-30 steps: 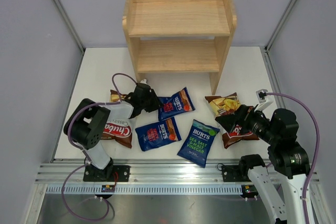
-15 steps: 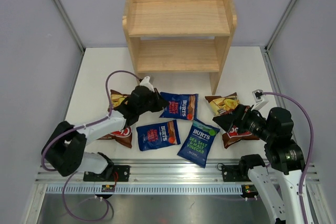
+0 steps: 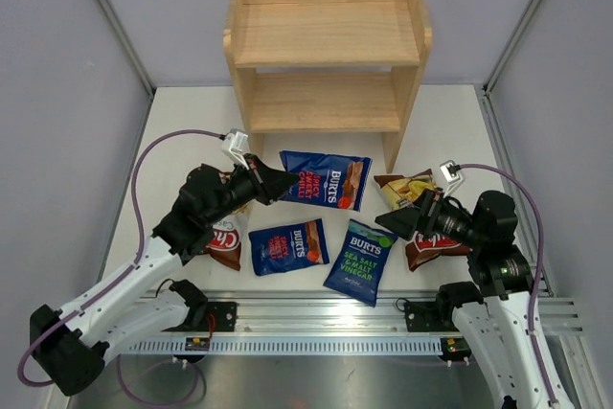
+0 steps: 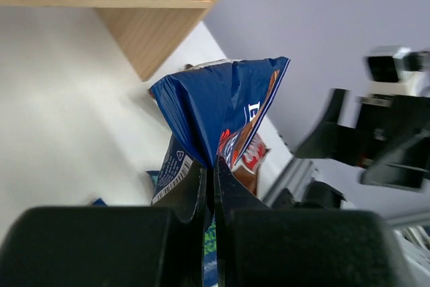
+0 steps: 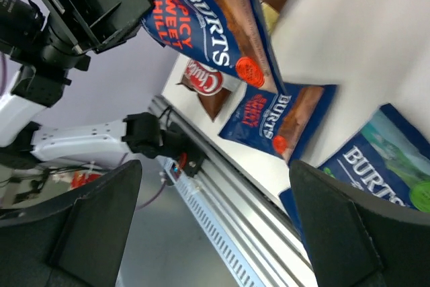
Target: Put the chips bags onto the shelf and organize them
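Burts bag [image 3: 326, 177] lifted off the table [image 3: 450, 131], heading for the shelf [image 3: 326, 55].
The shelf at the far edge is bare. My left gripper [image 3: 278, 182] has just clamped the bag's edge and raised it mid-table. My right gripper [image 3: 391, 224] gapes, empty, over the right-edge Chuba bag [image 3: 433, 244].

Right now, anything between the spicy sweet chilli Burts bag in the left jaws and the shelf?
Nothing visible. The spicy sweet chilli Burts bag, pinched in the left jaws, has only table surface between it and the shelf, whose lower tier is open-fronted.
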Controlling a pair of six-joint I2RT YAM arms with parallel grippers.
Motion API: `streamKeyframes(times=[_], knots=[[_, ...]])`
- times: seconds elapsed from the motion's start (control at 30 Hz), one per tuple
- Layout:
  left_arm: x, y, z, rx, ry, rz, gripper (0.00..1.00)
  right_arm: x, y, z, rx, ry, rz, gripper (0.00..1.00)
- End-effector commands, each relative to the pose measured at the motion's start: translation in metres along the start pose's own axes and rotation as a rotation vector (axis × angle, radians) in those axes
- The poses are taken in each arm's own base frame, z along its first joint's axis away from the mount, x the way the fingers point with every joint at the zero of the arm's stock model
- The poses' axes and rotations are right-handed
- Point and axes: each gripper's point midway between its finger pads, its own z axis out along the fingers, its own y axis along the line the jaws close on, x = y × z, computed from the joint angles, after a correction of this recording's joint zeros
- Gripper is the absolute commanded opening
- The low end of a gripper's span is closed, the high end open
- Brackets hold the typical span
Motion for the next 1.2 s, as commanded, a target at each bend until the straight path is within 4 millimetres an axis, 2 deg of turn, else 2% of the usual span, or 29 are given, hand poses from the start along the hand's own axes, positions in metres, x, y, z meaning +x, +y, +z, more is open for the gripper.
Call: streamKeyframes(times=[0.0, 0.03, 0.13, 0.23, 0.37, 0.4, 0.6, 0.73, 0.77, 0.9, 0.97, 1.1, 1.17], knots=[[-0.018, -0.045, -0.016, 0.139, 0.002, -0.004, 0.00, -0.009, 0.039, 0.004, -0.246, 0.004, -0.037, 1.00], [-0.020, -0.050, -0.018, 0.149, 0.014, -0.014, 0.00, -0.009, 0.038, 0.006, -0.263, -0.001, -0.037, 1.00], [-0.022, -0.065, -0.021, 0.170, 0.069, -0.065, 0.00, -0.026, 0.051, 0.007, -0.332, -0.063, -0.111, 0.99], [-0.023, -0.083, -0.024, 0.233, 0.104, -0.110, 0.00, -0.036, 0.049, 0.013, -0.337, -0.093, -0.142, 0.99], [-0.023, -0.101, -0.026, 0.312, 0.137, -0.147, 0.00, -0.039, 0.046, 0.022, -0.389, -0.101, -0.123, 1.00], [-0.022, -0.103, -0.024, 0.318, 0.145, -0.156, 0.00, -0.038, 0.040, 0.027, -0.390, -0.093, -0.103, 0.98], [-0.017, -0.112, -0.017, 0.337, 0.170, -0.204, 0.00, -0.036, 0.061, 0.035, -0.476, -0.084, -0.140, 0.96], [-0.018, -0.113, -0.011, 0.324, 0.163, -0.241, 0.00, -0.026, 0.068, 0.045, -0.497, -0.048, -0.131, 0.83], [-0.019, -0.109, -0.010, 0.305, 0.151, -0.247, 0.00, -0.022, 0.070, 0.047, -0.501, -0.040, -0.128, 0.77], [-0.024, -0.109, -0.011, 0.293, 0.129, -0.254, 0.00, -0.017, 0.064, 0.049, -0.471, -0.046, -0.119, 0.60], [-0.024, -0.112, -0.013, 0.302, 0.138, -0.251, 0.00, -0.018, 0.062, 0.048, -0.454, -0.062, -0.118, 0.52], [-0.028, -0.112, -0.014, 0.282, 0.134, -0.217, 0.00, -0.024, 0.066, 0.046, -0.450, -0.085, -0.119, 0.24], [-0.026, -0.109, -0.015, 0.266, 0.148, -0.188, 0.00, -0.027, 0.067, 0.046, -0.441, -0.090, -0.107, 0.21]])
